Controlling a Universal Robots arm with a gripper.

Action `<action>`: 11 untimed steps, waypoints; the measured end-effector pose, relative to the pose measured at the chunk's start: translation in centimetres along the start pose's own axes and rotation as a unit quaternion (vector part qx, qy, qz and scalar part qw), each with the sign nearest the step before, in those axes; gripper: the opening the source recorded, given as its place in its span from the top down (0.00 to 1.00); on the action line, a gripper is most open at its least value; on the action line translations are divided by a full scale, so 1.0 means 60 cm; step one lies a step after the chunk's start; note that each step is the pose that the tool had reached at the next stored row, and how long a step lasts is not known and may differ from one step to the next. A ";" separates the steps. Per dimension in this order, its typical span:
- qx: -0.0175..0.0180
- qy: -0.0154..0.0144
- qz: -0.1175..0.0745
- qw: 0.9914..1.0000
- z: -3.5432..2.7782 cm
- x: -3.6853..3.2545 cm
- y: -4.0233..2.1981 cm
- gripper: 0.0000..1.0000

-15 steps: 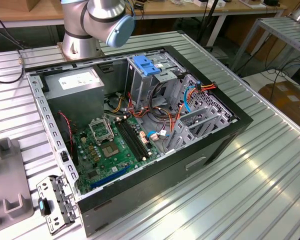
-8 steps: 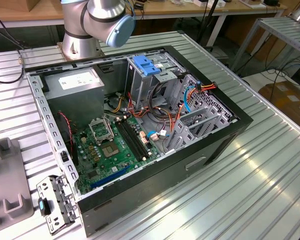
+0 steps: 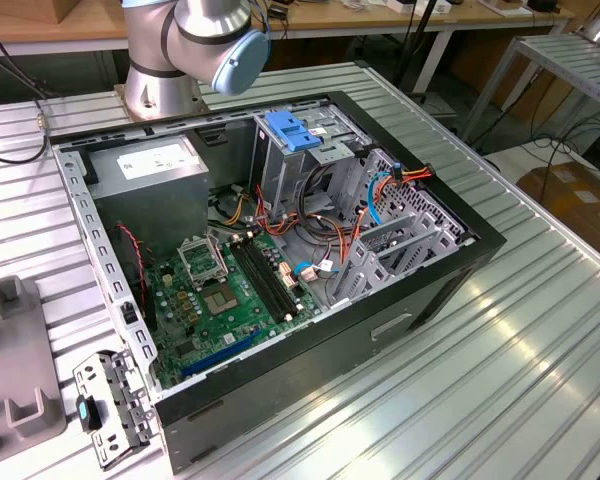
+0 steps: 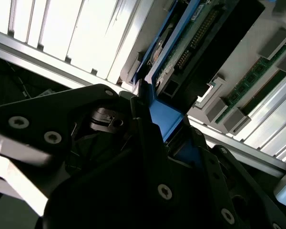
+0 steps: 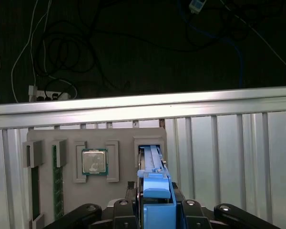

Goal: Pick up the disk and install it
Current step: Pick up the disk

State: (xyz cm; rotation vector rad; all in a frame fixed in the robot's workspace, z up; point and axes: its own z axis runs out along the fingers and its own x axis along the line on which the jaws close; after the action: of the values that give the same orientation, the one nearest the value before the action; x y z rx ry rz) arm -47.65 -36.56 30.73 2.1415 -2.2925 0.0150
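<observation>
Jaws sit tight on either side of the blue frame of the disk (image 5: 151, 164). It looks clamped, though contact is hard to confirm. It stands on edge in a slot of the grey fixture tray (image 5: 121, 138) on the bench (image 5: 229, 157) — CPU (image 5: 94, 161) and RAM sticks (image 5: 58, 181) fill the neighbouring pockets. The open PC case (image 3: 430, 290) is well apart, with a blue bracket (image 3: 292, 132) in its drive cage.

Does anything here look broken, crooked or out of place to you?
Nothing looks damaged. The computer case lies open with loose cables inside, and a small metal bracket lies on the table by its corner, which looks like deliberate disassembly.
</observation>
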 end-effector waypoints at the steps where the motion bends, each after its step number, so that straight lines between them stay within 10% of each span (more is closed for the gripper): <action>1: 0.000 0.000 0.000 1.000 0.000 0.000 0.000 0.63; 11: 0.000 0.001 0.000 1.000 0.011 0.000 0.000 0.63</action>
State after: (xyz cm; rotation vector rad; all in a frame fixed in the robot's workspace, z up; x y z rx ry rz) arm -47.65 -36.56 30.08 2.1409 -2.2905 0.0186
